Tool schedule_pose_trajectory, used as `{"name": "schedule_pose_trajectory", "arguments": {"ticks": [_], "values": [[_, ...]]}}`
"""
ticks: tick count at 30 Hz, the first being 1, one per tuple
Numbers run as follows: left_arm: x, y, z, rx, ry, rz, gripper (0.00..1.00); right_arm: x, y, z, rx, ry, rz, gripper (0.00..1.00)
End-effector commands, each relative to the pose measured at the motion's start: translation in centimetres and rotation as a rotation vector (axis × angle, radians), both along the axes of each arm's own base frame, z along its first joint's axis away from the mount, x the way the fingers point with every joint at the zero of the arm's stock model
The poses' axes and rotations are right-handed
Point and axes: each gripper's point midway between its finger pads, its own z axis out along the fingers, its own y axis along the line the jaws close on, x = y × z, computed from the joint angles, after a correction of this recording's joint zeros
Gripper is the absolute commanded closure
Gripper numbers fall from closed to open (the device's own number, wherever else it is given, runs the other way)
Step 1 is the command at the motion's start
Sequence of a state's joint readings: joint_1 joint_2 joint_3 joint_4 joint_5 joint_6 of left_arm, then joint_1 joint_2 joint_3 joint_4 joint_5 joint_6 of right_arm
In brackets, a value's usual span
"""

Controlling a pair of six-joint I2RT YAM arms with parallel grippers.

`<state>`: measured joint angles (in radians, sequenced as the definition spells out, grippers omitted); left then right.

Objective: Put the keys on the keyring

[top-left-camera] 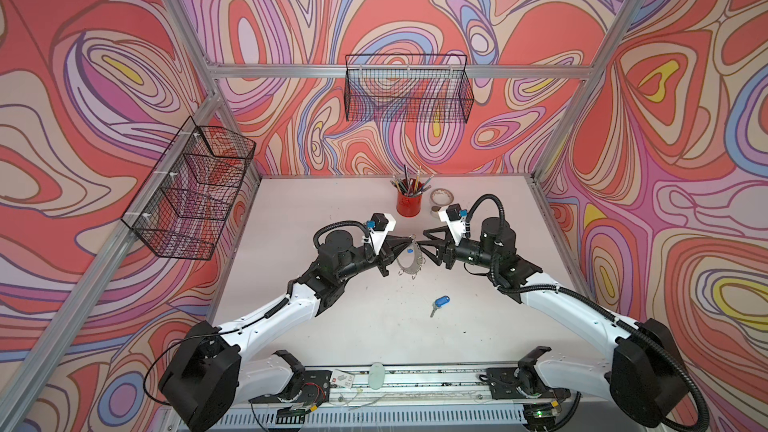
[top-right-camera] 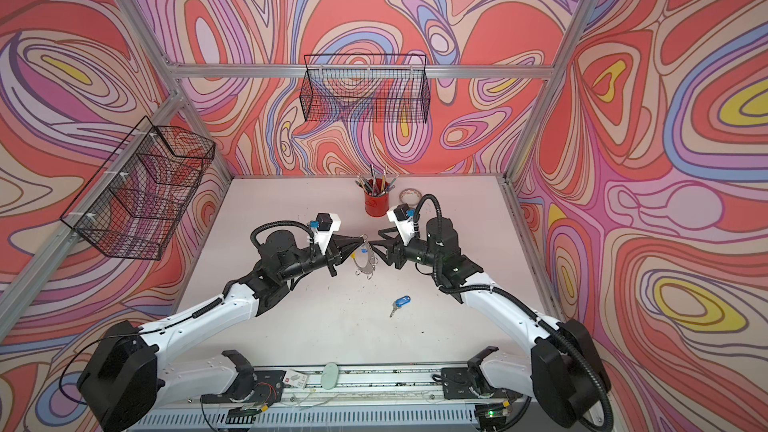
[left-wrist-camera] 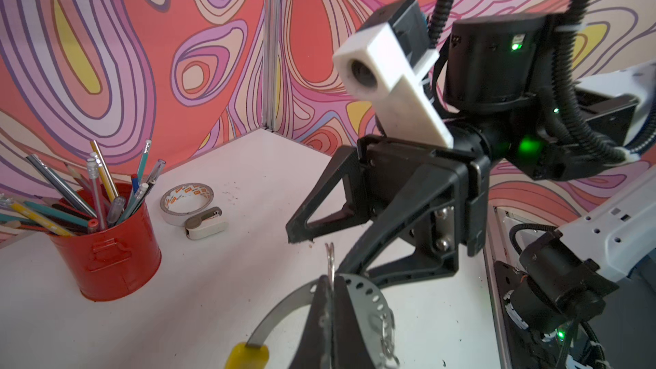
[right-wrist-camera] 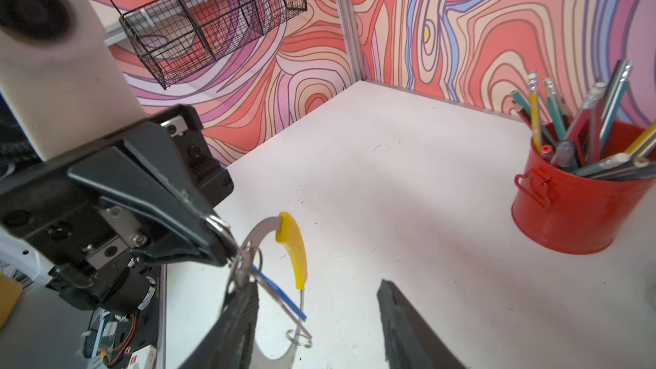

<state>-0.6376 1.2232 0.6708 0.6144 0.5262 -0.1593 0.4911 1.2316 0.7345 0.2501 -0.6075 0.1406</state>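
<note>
Right claw [right-wrist-camera: 316, 289] beside keyring [right-wrist-camera: 293, 246], tin [right-wrist-camera: 575, 207] beyond

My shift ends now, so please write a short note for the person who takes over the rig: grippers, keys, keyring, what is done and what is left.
Left gripper: shut on the keyring, holding it above the table.
Right gripper: open and empty, facing the keyring.
Done: the hanging key with its blue tag looks threaded on the keyring, but I cannot confirm this.
Left: the loose key lies on the table, nearer the robot's base; pick it up and thread it on.
</note>
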Motion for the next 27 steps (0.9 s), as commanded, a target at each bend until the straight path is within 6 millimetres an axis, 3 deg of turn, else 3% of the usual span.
{"name": "schedule_pose_trajectory", "arguments": {"ticks": [1, 6, 10, 19, 23, 27], "values": [[0.2, -0.3, 2.5, -0.095, -0.063, 0.020, 1.00, -0.4, 1.1, -0.1, -0.011, -0.006, 0.054, 0.42], [0.7, -0.8, 2.0, -0.092, -0.056, 0.035, 1.00, -1.1, 1.5, 0.2, 0.007, -0.008, 0.085, 0.43], [0.8, -1.2, 1.6, -0.097, -0.040, 0.023, 1.00, -1.0, 1.6, 0.2, 0.016, -0.006, 0.082, 0.50], [1.4, -0.4, 1.3, -0.070, -0.050, 0.085, 1.00, 0.0, 1.1, -1.6, -0.026, 0.034, 0.018, 0.98], [1.2, 0.3, 1.5, -0.055, -0.049, 0.093, 1.00, 0.0, 0.3, -2.2, -0.043, 0.041, -0.030, 1.00], [0.8, 0.5, 1.1, -0.033, -0.029, 0.067, 1.00, 0.6, -0.5, -1.6, -0.053, 0.019, -0.089, 1.00]]}}
